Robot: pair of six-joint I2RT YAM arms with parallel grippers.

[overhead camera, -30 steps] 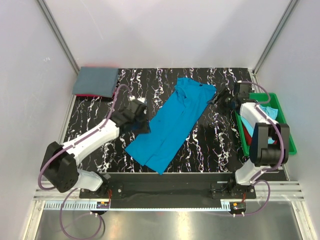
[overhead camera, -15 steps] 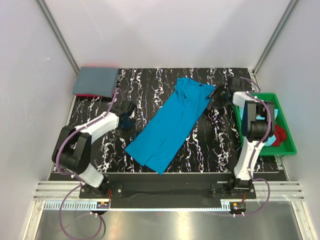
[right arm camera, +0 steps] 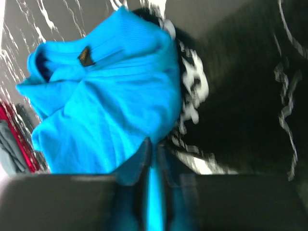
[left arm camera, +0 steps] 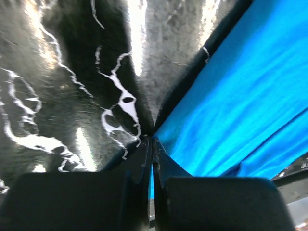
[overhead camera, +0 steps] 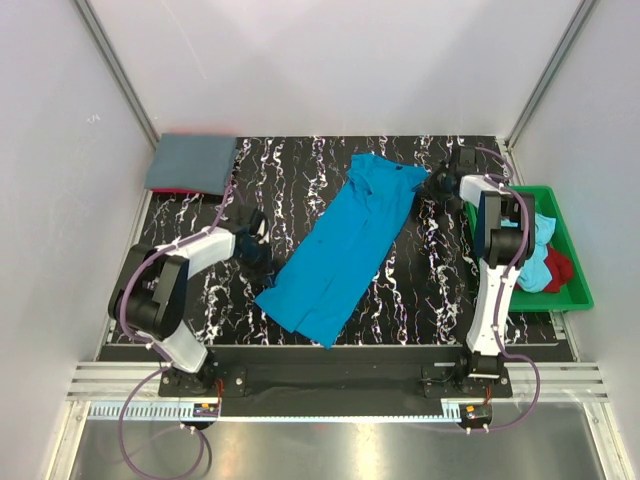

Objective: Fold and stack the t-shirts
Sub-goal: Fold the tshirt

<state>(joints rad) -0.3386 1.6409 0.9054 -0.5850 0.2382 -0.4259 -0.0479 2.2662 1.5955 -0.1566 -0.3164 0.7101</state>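
We see the two dark fingers (left arm camera: 140, 166) of the left gripper (left arm camera: 152, 143) pressed together on the long left edge of the bright turquoise-blue cloth t-shirt (overhead camera: 345, 240), with a sliver of blue showing between them. The fingers (right arm camera: 140, 166) of the right gripper (right arm camera: 153, 147) are likewise closed on a fold of the same shirt just beside its collar, a strip of blue cloth caught between them. Beneath everything we find the black tabletop veined with white (overhead camera: 420, 290), which fills the floor of the white-walled booth. The turquoise shirt lies on it as a long narrow band running diagonally, its collar end at the far right next to the right gripper and its hem end toward the near middle, the left gripper meeting it on the side nearer the hem. At the right edge of the table we see the green plastic tray (overhead camera: 580, 285), well apart from the hem and near the collar end. Inside the tray lie a crumpled light aqua garment (overhead camera: 537, 262) and, touching it on the right, a bunched red garment (overhead camera: 560, 268). In the far left corner rests a folded slate grey-blue t-shirt (overhead camera: 190, 162), lying flat on a red layer (overhead camera: 172, 189) whose edge peeks out along its near side. Smallest of all, in the right wrist view we make out a little brown label (right arm camera: 85, 55) inside the collar
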